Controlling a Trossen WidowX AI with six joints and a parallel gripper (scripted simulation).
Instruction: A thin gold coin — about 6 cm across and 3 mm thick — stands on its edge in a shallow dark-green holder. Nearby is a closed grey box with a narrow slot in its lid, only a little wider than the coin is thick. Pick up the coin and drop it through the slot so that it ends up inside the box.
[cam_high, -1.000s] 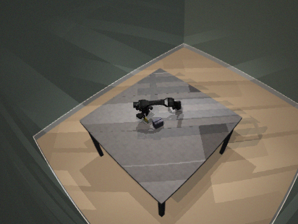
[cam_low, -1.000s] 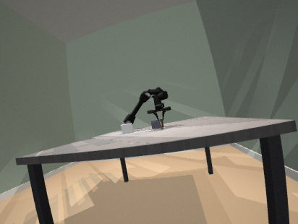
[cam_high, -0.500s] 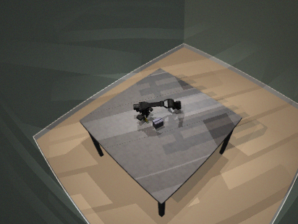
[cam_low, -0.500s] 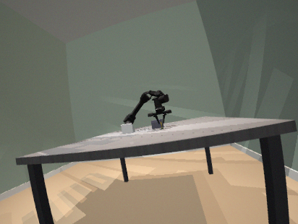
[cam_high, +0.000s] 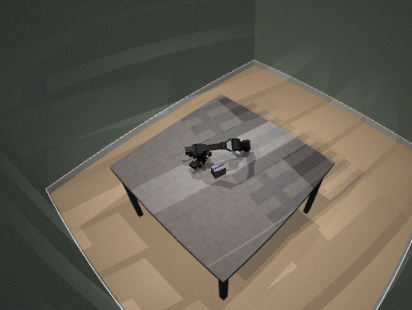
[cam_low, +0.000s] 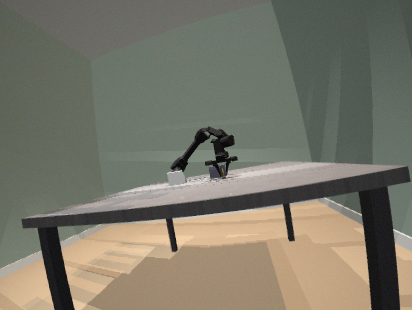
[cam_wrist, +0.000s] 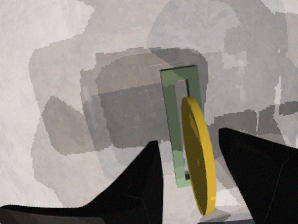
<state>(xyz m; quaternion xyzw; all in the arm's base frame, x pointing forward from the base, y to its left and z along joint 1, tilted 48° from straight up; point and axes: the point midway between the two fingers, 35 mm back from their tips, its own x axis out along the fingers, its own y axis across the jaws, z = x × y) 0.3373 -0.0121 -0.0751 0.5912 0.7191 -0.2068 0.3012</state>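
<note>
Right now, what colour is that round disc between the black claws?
Gold-yellow; the coin shows best in the wrist view.

Grey table (cam_high: 235, 220) carries green holder (cam_wrist: 174, 106), grey box (cam_high: 219, 170)

Bare test room: green-grey walls (cam_low: 150, 90), tan floor (cam_high: 350, 165), one dark-legged grey table (cam_high: 200, 225) carrying a small black robot arm (cam_low: 200, 145).
</note>
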